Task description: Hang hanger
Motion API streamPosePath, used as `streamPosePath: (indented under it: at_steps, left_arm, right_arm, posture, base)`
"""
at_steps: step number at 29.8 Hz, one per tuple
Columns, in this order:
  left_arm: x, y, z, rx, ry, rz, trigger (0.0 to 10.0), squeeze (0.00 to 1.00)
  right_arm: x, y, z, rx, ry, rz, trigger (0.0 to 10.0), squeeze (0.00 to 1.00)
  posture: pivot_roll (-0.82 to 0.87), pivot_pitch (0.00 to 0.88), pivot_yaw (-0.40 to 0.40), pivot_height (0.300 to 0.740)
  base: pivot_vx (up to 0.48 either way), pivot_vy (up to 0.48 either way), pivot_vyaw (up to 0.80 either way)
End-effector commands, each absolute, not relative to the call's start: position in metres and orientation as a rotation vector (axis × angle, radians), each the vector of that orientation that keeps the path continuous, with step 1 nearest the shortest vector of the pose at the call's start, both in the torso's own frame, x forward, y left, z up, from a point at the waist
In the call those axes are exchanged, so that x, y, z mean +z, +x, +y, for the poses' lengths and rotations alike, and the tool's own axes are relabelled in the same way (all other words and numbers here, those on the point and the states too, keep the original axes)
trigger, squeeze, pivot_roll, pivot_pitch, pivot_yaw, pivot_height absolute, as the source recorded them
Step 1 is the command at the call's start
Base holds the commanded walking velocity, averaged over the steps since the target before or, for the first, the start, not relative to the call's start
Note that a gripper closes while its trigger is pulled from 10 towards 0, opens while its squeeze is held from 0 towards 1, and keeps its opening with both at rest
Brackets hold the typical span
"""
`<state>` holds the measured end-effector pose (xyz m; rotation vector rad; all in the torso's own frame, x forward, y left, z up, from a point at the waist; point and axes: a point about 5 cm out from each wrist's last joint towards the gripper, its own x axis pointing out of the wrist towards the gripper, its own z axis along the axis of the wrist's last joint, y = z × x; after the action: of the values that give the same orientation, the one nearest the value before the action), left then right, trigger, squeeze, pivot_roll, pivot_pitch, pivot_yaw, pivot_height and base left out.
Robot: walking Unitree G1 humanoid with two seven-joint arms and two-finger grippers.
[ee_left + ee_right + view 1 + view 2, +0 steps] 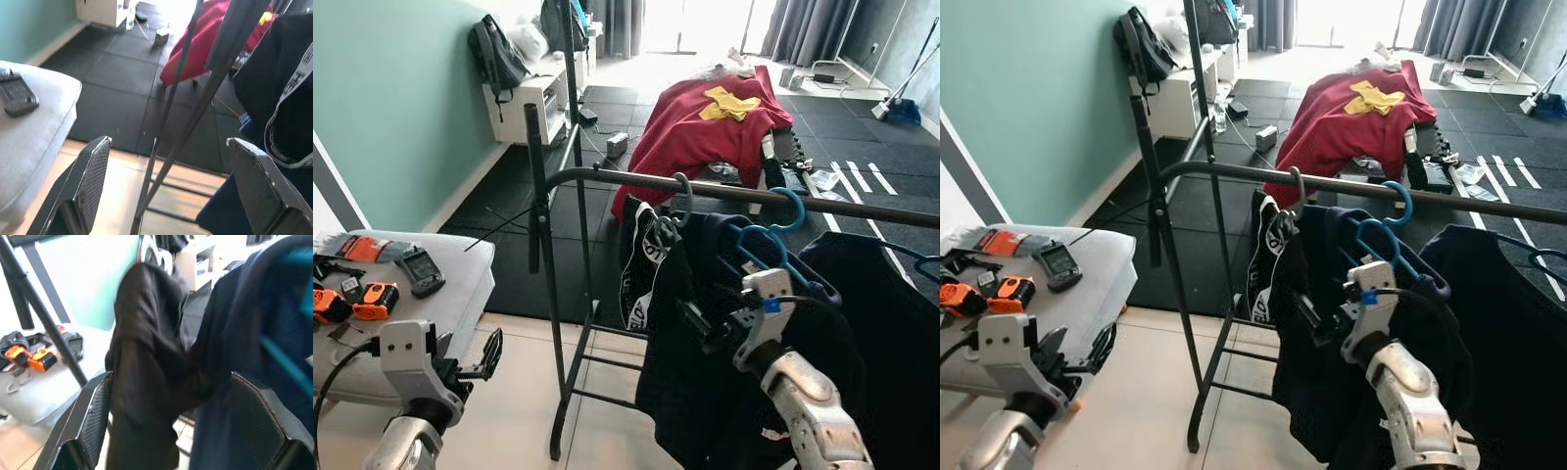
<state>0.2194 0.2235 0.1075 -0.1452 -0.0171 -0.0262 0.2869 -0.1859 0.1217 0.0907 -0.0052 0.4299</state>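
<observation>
**Grey hook resting over the rail, right gripper beside the dark garment**

Silver forearms are filling the foreground of the left eye view. The right gripper (697, 328) is reaching into the hanging dark garment (651, 294); whether its fingers are pinching cloth cannot be told from this angle. The grey wire hanger hook (681, 199) is sitting up and away from that gripper, already looped over the long black metal clothes rail (724, 187), whose long axis is running crosswise in front of both arms. A blue plastic hanger (773, 240) is hanging just beyond the right wrist. The left gripper (481, 359) is idling low, well apart from the rail, beside a grey padded bench (460, 294).

Along the left wrist, the two black fingers are standing spread, empty.

Along the right wrist, its fingers are spread wide, with the blurred dark garment lying between them, apparently unclamped. The right arm is clearly the nearer one.
</observation>
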Motion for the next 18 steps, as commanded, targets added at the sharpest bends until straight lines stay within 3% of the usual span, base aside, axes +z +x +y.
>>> streamPosePath:
  at_steps: [1, 18]
  left_arm:
    - [0.108, 0.217, 0.226, -0.009, -0.160, -0.007, 10.0, 0.00]
    - [0.111, 0.217, 0.223, -0.016, -0.192, -0.003, 10.0, 0.00]
  right_arm:
    - [0.124, 0.286, -0.187, 0.425, 0.106, -0.011, 10.0, 0.00]
    - [0.122, 0.293, -0.208, 0.297, 0.035, 0.020, 10.0, 0.00]
  posture:
    - [-0.11, 0.086, -0.038, 0.740]
    - [-0.12, 0.067, -0.036, 0.740]
  base:
    - [0.000, 0.000, 0.00]
    - [-0.336, 0.000, 0.00]
